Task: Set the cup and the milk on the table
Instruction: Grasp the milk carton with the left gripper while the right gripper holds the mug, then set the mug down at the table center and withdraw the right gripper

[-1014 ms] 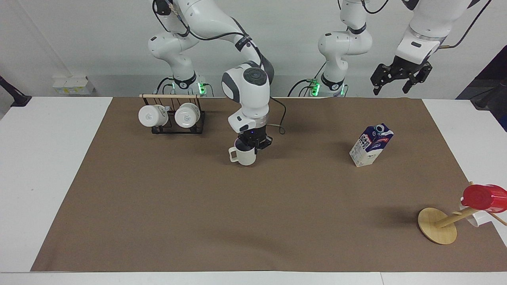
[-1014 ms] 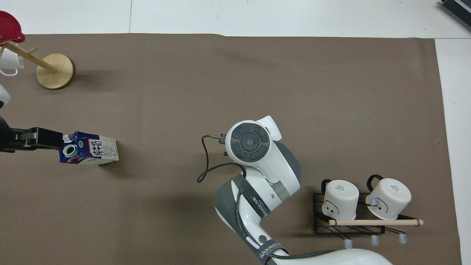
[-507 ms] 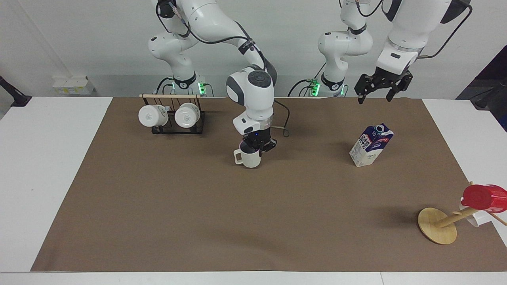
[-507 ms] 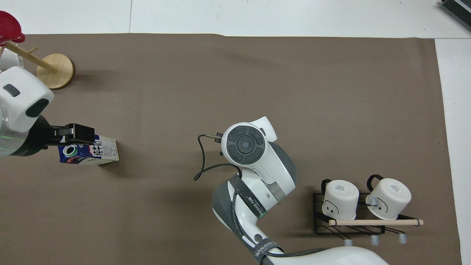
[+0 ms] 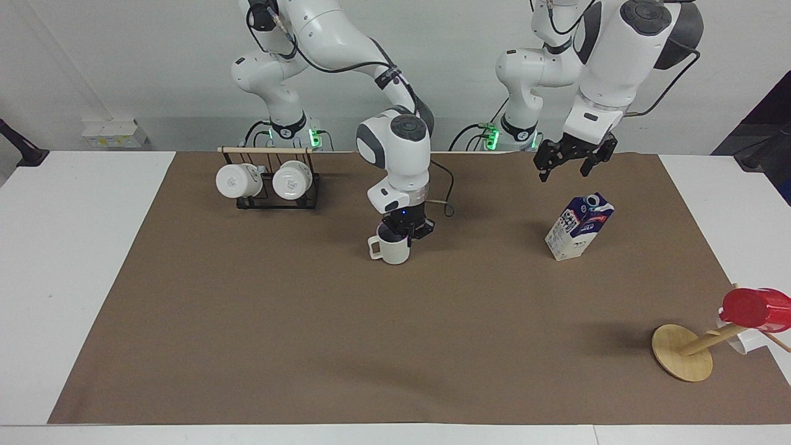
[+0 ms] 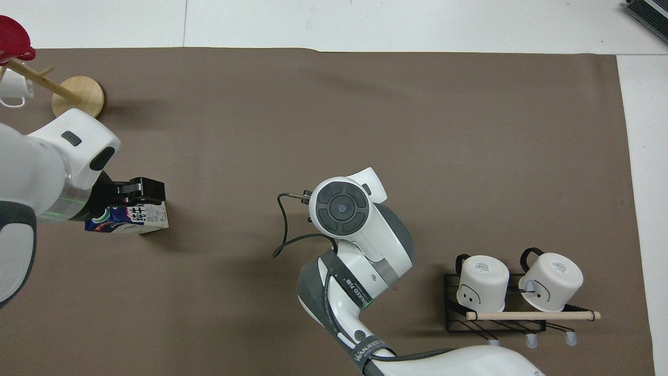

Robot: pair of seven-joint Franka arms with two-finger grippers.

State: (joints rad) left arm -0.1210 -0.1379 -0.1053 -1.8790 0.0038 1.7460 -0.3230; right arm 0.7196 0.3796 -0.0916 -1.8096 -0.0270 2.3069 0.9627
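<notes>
Since the rack (image 5: 267, 180) with its two white mugs (image 5: 266, 180) sits close to the mat's edge nearest the robots, toward the right arm's end, it reads as storage and has no part in the job.

The right gripper (image 5: 403, 230) is low over the middle of the mat (image 5: 371, 346), a little nearer the robots' edge than the centre. It pinches the cup (image 5: 390, 249) by the rim, apparently with one finger inside, so the mug hangs upright with its handle free. I judge that this grip suits a straight set-down. Whether the cup's base already touches the mat, I cannot tell. In the overhead view the arm's wrist hides the cup completely.

The milk (image 5: 579, 227) stands on the mat toward the left arm's end, about as near the robots as the cup, but its half of the task is still to do. The left gripper (image 5: 565, 172) hangs in the air over the milk, claw spread and holding nothing. From above it covers the carton's top, hiding the spout.

A wooden stand (image 5: 683, 352) carrying a red cup (image 5: 755, 308) leans at the mat's corner farthest from the robots, at the left arm's end. A white cup beside the red cup shows plainly from above. The bare table (image 5: 74, 278) borders the mat.
</notes>
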